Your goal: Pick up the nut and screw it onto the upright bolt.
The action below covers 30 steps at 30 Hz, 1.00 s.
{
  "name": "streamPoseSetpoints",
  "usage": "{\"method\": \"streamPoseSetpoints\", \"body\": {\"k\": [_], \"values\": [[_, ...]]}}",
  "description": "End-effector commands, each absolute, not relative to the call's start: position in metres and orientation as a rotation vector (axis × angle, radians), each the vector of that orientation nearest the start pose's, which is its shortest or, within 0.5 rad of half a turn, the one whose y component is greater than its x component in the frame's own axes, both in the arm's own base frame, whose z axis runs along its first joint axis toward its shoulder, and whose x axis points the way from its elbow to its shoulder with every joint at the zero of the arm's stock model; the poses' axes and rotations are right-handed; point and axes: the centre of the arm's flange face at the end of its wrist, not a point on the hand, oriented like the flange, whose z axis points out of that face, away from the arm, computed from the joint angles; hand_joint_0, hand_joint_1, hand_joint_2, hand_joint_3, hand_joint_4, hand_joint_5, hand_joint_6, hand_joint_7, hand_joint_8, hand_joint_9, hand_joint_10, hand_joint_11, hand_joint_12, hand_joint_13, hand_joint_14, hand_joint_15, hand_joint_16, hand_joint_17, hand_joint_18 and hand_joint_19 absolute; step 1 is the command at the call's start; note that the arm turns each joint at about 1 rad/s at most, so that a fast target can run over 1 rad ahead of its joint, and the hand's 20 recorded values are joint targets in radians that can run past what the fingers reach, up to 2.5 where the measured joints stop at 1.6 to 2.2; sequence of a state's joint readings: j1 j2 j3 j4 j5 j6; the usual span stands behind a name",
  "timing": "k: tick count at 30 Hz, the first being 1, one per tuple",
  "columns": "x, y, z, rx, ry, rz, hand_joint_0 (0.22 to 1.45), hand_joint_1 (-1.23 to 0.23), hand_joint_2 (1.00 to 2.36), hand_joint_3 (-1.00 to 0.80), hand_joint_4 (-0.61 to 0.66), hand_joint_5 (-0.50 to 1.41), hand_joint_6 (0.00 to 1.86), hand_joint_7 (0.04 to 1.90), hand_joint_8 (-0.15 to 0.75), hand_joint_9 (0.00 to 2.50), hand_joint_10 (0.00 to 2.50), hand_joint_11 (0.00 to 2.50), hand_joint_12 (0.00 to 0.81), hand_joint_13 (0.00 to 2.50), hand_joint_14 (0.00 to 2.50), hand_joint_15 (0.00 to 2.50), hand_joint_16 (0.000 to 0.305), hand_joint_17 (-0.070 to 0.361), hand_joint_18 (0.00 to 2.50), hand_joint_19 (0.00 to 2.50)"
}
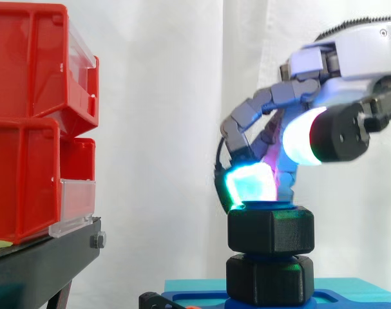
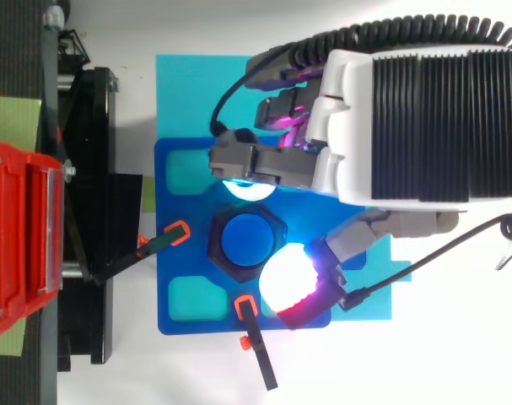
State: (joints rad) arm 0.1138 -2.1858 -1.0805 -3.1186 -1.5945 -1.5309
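White curtain behind; red bins [image 1: 34, 116] on a black stand [image 1: 40, 257] at the left.

Side view: the black hex nut [image 1: 270, 230] sits on the bolt [image 1: 267, 205], whose blue end just shows at the nut's top face. A second black hex block [image 1: 270, 278] stands below it, with only a slim gap between. Both rise from a blue fixture plate [image 1: 195, 297]. The hand [image 1: 356, 51] arches down from the right onto the nut's top. It does not actually grip the nut. The nut looks level, not cocked.

Top view: the nut is centred on the plate, with the bolt end a round blue disc in its bore. The hand comes in from the right, over and around the nut. Two orange-tipped clamps [image 2: 175, 234] bear on the plate, which lies on a cyan mat [image 2: 188, 93].

Judgement: the nut is already threaded on and the step is running it down. Best done by turning strictly about the vertical, taking hold on opposite flats. Use light downward pressure with no side push, and stop once it seats on the block.

Orientation: the bolt's long axis is vertical with its tip up. The nut's bore shares that axis, and its flats face outward.
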Motion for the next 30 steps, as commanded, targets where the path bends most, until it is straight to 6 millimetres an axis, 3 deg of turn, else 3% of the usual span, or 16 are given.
{"method": "streamPoseSetpoints", "body": {"k": [1,3,10,13,19,30], "values": [[0.738,-0.045,0.364,-0.096,1.639,0.155,0.52,-0.33,1.0,-0.5,0.22,-0.06,0.5,1.04,0.256,1.18,0.0,0.0,0.162,1.0,0.0,0.0,0.019,0.043,0.71,0.11],[0.74,-0.042,0.372,-0.108,1.622,0.169,0.52,-0.33,1.0,-0.5,0.22,-0.07,0.5,0.99,0.249,1.17,0.0,0.0,0.159,0.99,0.0,0.0,0.019,0.044,0.7,0.11],[0.744,-0.033,0.373,-0.115,1.586,0.177,0.51,-0.33,1.0,-0.5,0.21,-0.07,0.5,0.87,0.238,1.14,0.0,0.0,0.165,0.96,0.0,0.0,0.021,0.047,0.67,0.1],[0.743,-0.029,0.36,-0.121,1.583,0.183,0.51,-0.33,1.0,-0.5,0.19,-0.08,0.5,0.76,0.219,1.07,0.0,0.0,0.16,0.93,0.0,0.0,0.021,0.046,0.63,0.08],[0.747,-0.014,0.345,-0.122,1.516,0.205,0.5,-0.31,1.0,-0.5,0.17,-0.11,0.5,0.58,0.174,0.82,0.0,0.0,0.18,0.67,0.0,0.0,0.022,0.048,0.31,0.0],[0.746,-0.013,0.343,-0.124,1.531,0.206,0.49,-0.31,1.0,-0.5,0.22,-0.13,0.5,0.55,0.179,0.69,0.0,0.0,0.201,0.59,0.0,0.0,0.018,0.04,0.18,0.0]]}}
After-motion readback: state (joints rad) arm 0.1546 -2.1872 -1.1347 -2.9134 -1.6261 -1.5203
